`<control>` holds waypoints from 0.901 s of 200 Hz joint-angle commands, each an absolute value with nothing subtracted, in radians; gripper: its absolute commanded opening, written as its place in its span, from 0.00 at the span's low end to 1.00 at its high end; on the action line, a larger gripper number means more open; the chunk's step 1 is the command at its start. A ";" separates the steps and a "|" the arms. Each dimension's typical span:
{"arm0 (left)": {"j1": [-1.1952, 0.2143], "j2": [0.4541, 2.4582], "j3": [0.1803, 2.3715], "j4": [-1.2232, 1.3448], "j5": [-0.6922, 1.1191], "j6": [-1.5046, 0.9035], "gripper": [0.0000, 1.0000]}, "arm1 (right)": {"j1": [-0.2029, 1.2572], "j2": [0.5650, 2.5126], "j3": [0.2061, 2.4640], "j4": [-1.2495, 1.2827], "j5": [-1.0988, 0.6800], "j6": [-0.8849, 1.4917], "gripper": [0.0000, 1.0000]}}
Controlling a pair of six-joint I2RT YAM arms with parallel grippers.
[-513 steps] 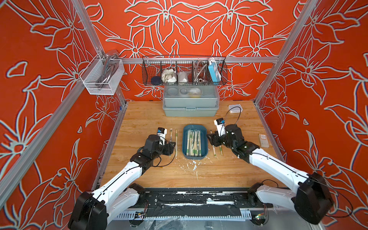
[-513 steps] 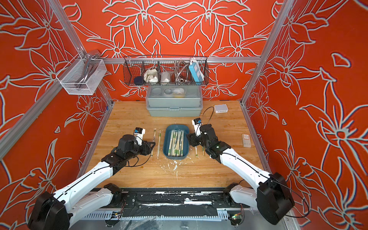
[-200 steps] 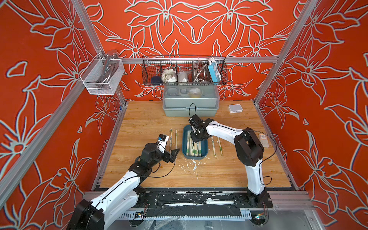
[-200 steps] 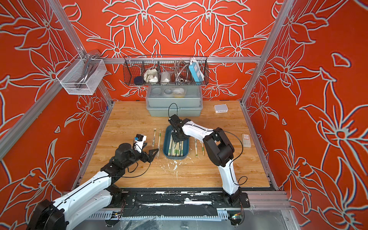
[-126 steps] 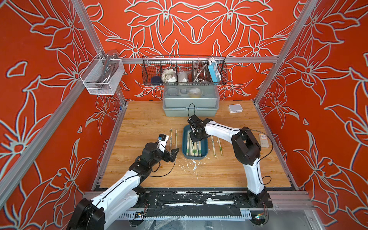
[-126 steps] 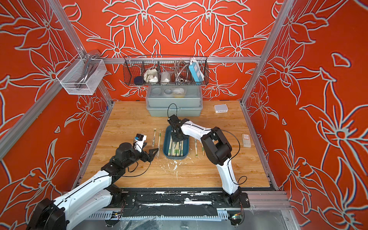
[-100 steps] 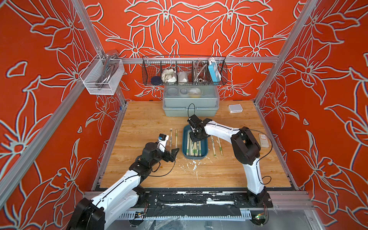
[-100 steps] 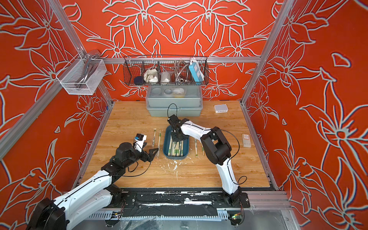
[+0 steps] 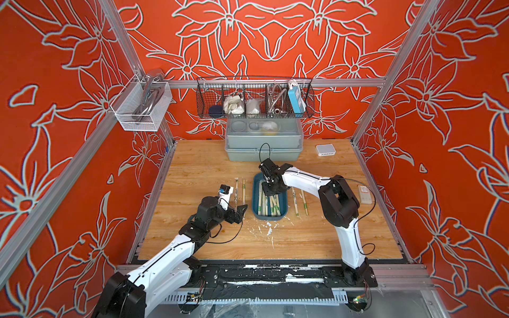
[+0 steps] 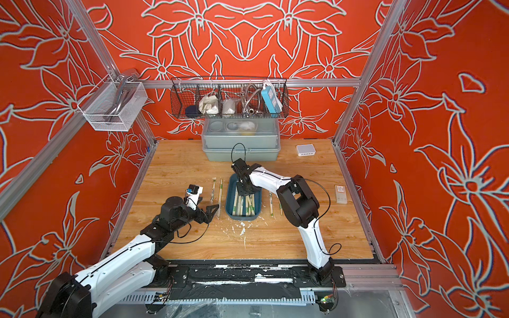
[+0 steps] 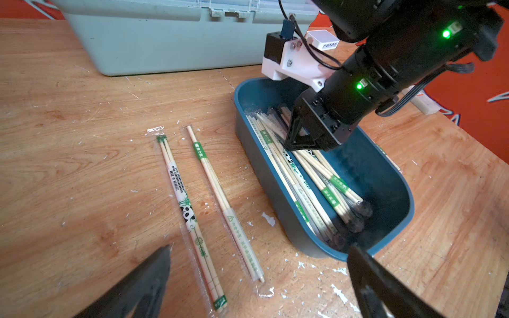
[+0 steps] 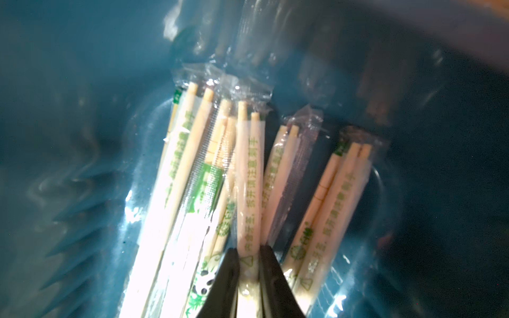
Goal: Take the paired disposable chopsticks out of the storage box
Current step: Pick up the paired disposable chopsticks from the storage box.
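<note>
– Chopsticks, location?
– Most of the paired disposable chopsticks (image 11: 300,176) lie in the dark blue storage box (image 11: 385,176). Four loose pairs (image 11: 190,209) sit on the table (image 9: 330,234) beside it.
– Step?
– Pickup. My right gripper (image 12: 249,264) is down in the box, jaws narrow, pinching one chopstick pair (image 12: 249,179). Next, I judge: lift straight, clear the rim, drag no neighbours.
– Left gripper (image 9: 240,213)?
– Wide, empty, near the box.

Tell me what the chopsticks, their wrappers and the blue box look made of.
The chopsticks look like pale bare wood or bamboo, matte. The wrappers are thin clear plastic film: glossy, crinkled at sealed ends. The storage box is likely moulded plastic: dark blue, smooth, softly shiny, rounded corners.
</note>
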State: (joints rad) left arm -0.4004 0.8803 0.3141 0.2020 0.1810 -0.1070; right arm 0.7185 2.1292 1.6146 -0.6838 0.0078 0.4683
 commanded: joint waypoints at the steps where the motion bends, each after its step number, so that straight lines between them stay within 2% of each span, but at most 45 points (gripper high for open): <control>1: -0.406 0.888 0.345 0.192 0.175 -0.094 1.00 | 0.725 2.129 1.646 -0.727 0.021 0.502 0.17; 36: -0.406 0.897 0.349 0.192 0.175 -0.095 1.00 | 0.725 2.108 1.649 -0.733 0.015 0.524 0.14; 180: -0.406 0.916 0.356 0.202 0.191 -0.101 0.99 | 0.723 1.983 1.655 -0.747 0.043 0.562 0.11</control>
State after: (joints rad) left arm -0.4004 0.9127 0.3302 0.1955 0.1780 -0.1043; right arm 0.7185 2.0350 1.6253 -0.7200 0.0105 0.5430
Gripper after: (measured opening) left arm 0.993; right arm 0.141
